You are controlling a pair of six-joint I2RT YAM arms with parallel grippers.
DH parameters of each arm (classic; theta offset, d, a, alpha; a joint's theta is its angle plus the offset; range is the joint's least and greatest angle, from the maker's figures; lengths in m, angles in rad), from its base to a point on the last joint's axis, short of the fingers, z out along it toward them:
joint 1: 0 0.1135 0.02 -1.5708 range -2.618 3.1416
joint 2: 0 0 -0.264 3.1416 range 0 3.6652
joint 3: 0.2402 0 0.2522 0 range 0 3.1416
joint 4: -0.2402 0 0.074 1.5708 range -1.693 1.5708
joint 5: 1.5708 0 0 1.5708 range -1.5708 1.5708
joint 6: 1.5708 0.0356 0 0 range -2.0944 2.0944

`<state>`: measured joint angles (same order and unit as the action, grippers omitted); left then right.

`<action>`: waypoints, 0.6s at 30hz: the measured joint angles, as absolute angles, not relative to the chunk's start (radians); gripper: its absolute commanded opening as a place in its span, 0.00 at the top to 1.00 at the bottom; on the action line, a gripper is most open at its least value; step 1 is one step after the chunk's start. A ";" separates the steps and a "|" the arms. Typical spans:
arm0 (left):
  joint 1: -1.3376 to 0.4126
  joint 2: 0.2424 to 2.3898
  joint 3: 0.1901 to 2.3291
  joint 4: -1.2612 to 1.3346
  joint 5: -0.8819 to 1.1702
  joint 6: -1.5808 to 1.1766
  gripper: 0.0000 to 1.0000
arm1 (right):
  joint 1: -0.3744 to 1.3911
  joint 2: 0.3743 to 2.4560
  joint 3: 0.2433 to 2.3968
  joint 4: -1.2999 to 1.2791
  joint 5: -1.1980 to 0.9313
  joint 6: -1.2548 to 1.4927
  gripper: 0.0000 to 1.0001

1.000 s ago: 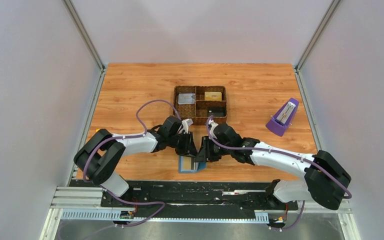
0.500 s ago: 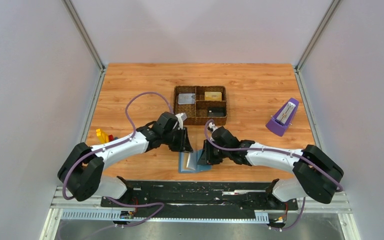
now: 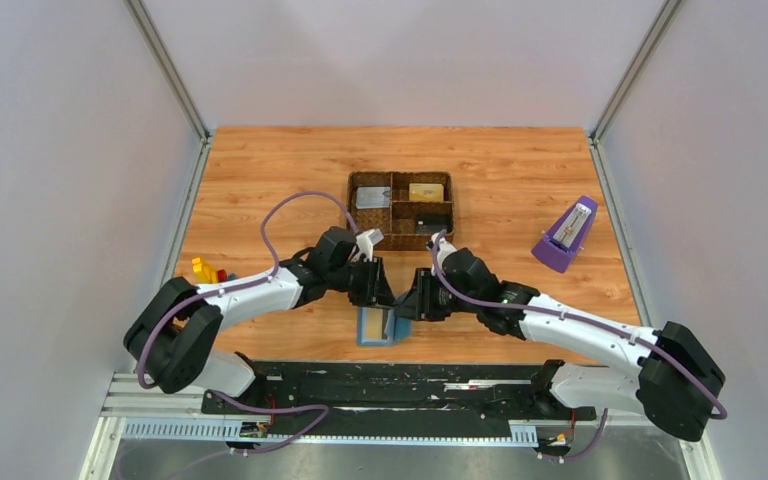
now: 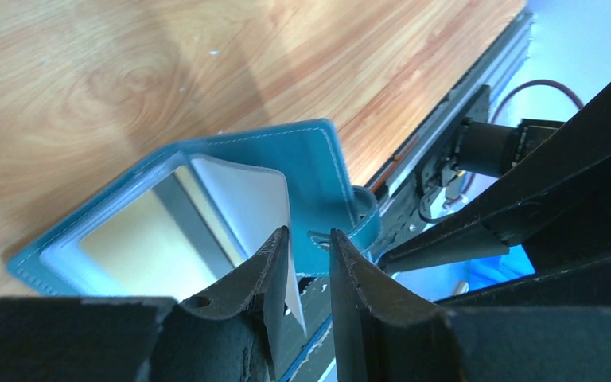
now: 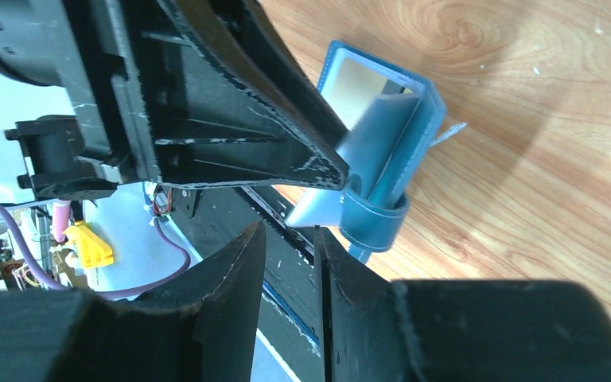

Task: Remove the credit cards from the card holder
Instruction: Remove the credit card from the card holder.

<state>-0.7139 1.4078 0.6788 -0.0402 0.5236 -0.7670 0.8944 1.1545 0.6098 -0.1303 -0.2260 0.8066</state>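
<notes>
The card holder [image 3: 378, 327] lies partly open on the surface [image 3: 290, 180] near its front edge, between the two claws. The left claw [image 4: 308, 239] is set a narrow gap apart, with the edge of a pale inner flap [image 4: 243, 191] in that gap against one finger; whether it is pinched cannot be told. The right claw [image 5: 290, 231] is parted slightly with nothing between its fingers, just beside the strap loop [image 5: 370, 223]. The holder is judged light, soft and apt to slide or fold shut, so one cover should be pinned. The credit cards are expected to be thin, stiff and slick, best taken by an exposed edge
</notes>
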 measured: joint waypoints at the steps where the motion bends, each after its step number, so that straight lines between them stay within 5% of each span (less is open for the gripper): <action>1: -0.714 1.417 0.677 -0.015 0.535 -0.775 0.65 | 0.894 1.148 0.610 -0.130 -0.226 0.806 0.70; 18: -0.723 1.600 0.664 0.187 0.609 -0.860 0.66 | 0.985 1.214 0.601 -0.032 -0.202 0.860 0.79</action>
